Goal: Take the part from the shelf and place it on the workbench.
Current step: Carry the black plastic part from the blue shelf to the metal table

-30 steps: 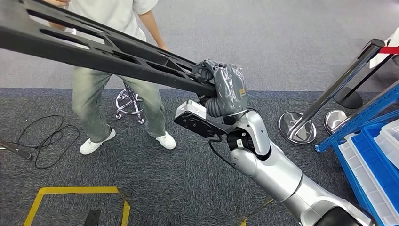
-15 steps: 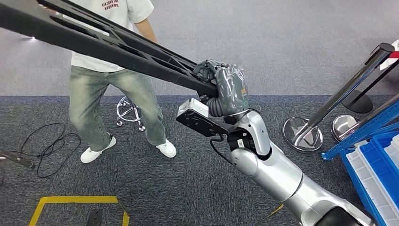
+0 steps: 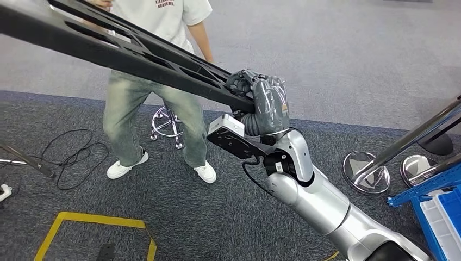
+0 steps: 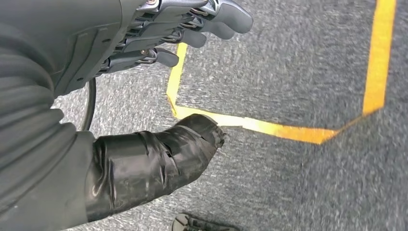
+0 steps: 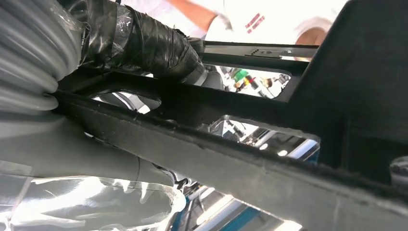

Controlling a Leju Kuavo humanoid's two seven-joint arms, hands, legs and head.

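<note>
The part (image 3: 119, 51) is a long black frame with slotted cut-outs, reaching from the upper left of the head view down to the centre. My right hand (image 3: 261, 103) grips its near end, raised on the silver arm. Close up in the right wrist view, the part's black rails (image 5: 269, 159) cross the picture with my right hand's taped thumb (image 5: 144, 41) wrapped over one of them. My left hand (image 4: 159, 86) hangs over the grey carpet with its fingers (image 4: 211, 19) apart from the taped thumb and nothing in it.
A person (image 3: 157, 92) in a white shirt and jeans stands just behind the part, by a chrome stool base (image 3: 166, 124). Barrier posts (image 3: 413, 138) and a blue shelf frame with blue bins (image 3: 440, 212) are at the right. Cables (image 3: 65, 157) and yellow floor tape (image 3: 81, 223) lie at the left.
The whole view has shifted: person and posts have slid to the right, and the blue shelf has partly left the picture. My right hand keeps the same grip on the part.
</note>
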